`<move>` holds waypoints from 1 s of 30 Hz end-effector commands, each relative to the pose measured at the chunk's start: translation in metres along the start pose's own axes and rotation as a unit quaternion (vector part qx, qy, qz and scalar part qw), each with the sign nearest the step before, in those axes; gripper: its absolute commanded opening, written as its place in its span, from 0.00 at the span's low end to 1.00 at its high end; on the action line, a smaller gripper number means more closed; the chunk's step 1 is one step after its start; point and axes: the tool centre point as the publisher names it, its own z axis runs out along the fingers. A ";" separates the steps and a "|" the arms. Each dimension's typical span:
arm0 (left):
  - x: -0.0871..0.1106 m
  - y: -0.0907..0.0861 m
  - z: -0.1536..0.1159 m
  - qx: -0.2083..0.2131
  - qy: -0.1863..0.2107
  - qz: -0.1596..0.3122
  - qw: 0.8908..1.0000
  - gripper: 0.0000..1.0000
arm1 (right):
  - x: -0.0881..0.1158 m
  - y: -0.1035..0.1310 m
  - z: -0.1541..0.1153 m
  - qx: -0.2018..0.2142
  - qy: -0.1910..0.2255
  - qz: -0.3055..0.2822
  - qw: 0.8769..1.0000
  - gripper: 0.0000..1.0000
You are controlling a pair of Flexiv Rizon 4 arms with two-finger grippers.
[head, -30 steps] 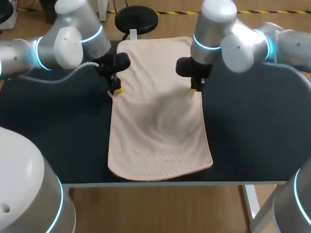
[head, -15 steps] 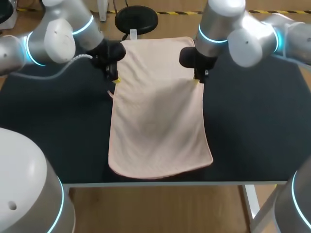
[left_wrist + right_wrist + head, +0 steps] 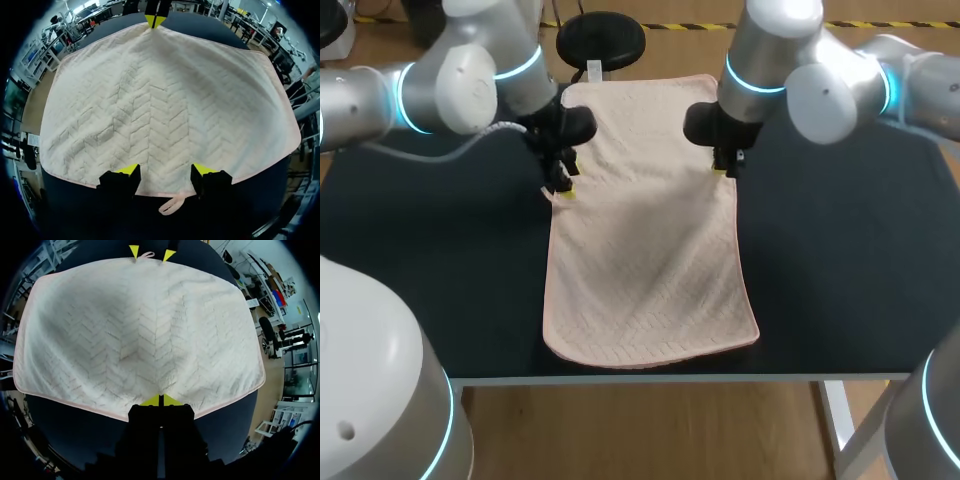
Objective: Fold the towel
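Jaws: left gripper (image 3: 165,170) spread, its tips either side of the hanging loop (image 3: 172,205) on the left long edge of the towel (image 3: 645,250), gripping nothing. Right gripper (image 3: 161,400) has its tips pressed together on the right long edge. The cloth puckers toward them, so I judge it pinched, though contact is hard to confirm. Towel lies flat down the middle of the table (image 3: 440,260), running near to far. I expect light, limp cloth that sags. Best hold: hemmed edges, level on both sides.
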 end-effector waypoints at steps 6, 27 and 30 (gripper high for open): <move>-0.007 0.006 0.016 -0.028 0.000 -0.023 0.999 1.00 | -0.002 0.001 0.001 -0.001 0.004 0.002 1.000 0.00; 0.004 0.012 0.017 -0.013 -0.010 -0.049 0.999 0.00 | -0.002 -0.004 0.001 0.002 0.005 0.008 1.000 0.00; 0.005 0.013 0.011 -0.006 -0.012 -0.049 0.999 0.00 | -0.002 -0.004 0.001 0.002 0.005 0.008 1.000 0.00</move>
